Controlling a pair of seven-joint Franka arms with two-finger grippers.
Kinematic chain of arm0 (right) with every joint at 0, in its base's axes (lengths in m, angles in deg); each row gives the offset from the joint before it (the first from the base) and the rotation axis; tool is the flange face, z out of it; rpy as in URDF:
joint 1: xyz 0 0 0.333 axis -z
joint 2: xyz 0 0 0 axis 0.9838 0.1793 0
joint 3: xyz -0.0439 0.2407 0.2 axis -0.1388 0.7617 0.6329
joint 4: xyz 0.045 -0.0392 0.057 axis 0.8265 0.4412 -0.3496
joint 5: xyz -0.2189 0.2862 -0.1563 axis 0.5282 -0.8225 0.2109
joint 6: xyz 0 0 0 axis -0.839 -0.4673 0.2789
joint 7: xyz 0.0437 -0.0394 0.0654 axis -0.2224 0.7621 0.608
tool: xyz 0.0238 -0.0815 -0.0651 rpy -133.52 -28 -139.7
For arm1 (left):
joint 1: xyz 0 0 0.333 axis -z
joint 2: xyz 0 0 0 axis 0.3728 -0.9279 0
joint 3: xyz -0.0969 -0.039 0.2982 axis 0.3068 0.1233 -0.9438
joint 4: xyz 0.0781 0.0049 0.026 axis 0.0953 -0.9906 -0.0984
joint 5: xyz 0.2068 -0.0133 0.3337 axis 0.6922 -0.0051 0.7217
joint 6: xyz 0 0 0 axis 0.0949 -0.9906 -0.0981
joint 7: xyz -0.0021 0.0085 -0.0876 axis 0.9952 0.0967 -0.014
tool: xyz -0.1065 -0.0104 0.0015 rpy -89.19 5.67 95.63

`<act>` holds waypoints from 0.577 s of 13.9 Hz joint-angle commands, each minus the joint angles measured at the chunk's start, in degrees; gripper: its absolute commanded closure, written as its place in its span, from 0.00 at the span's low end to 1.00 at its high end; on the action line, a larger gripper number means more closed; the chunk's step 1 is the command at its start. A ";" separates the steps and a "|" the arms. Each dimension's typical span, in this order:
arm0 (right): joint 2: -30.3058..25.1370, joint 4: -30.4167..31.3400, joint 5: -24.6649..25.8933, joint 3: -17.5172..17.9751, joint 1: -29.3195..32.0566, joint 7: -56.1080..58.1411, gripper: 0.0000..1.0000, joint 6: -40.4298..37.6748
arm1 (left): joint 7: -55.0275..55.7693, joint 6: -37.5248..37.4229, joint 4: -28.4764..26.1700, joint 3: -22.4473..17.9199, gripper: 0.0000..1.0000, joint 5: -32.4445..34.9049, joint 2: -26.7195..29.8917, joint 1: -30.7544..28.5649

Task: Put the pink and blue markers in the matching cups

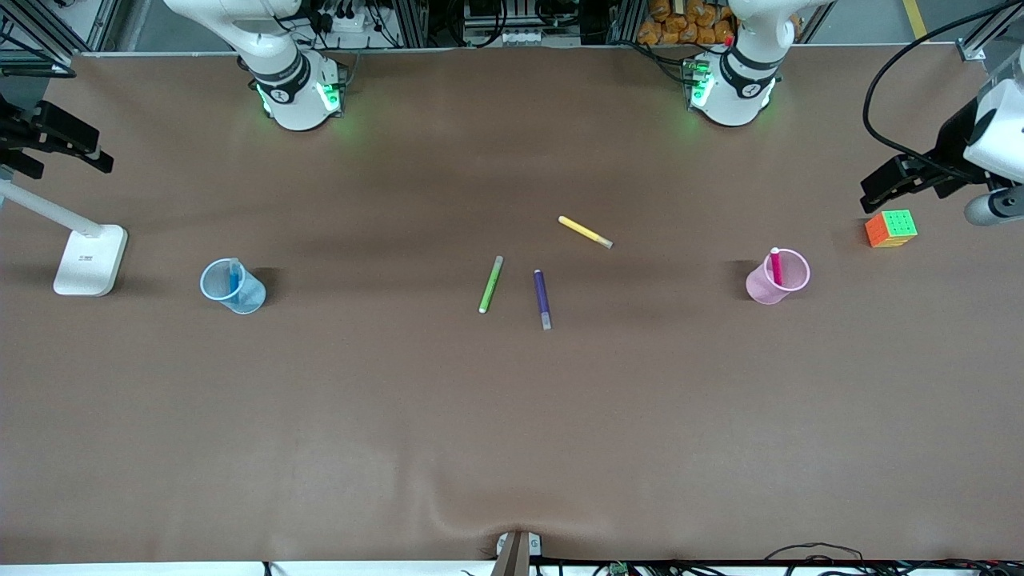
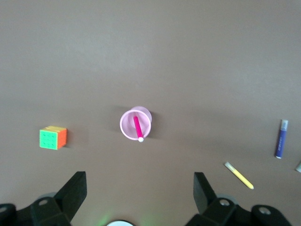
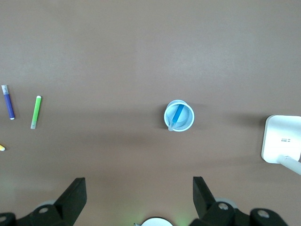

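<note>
Looking across the brown table from the front view, two small translucent plastic cups stand well apart: the pale blue cup toward the right arm's end with the bright blue marker leaning inside it, and the pale pink cup toward the left arm's end with the magenta-pink marker standing in it, its tip above the rim. Three loose markers lie between the cups: a lime-green marker, a purple marker just beside it, and a yellow marker farther from the camera. A multicoloured puzzle cube sits near the pink cup, and a white lamp base near the blue cup; the left arm's hand shows plainly above the cube, and the right arm's hand is partly cut off at the edge, its fingers still in view. From the left wrist view, the left gripper hangs high over the table near the pink cup, fingers spread and holding nothing; the pink marker, cube, purple marker and yellow marker show. From the right wrist view, the right gripper hangs likewise spread and bare-handed near the blue cup, whose blue marker seems to have its pale end up; the lamp base is cut off.
</note>
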 commanded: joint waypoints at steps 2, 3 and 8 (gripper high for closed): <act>0.63 -1.20 0.96 0.73 0.97 1.08 0.00 -0.73 | -0.44 0.82 -6.79 -11.85 0.00 -2.34 6.96 7.95; 0.63 -1.19 0.96 0.73 1.06 1.08 0.00 -0.99 | 0.52 -0.49 -6.45 -11.77 0.00 -2.34 7.14 8.30; 0.72 -1.28 0.87 0.55 1.23 1.25 0.00 -2.75 | 2.91 -1.30 -7.24 -11.60 0.00 -0.42 9.16 11.29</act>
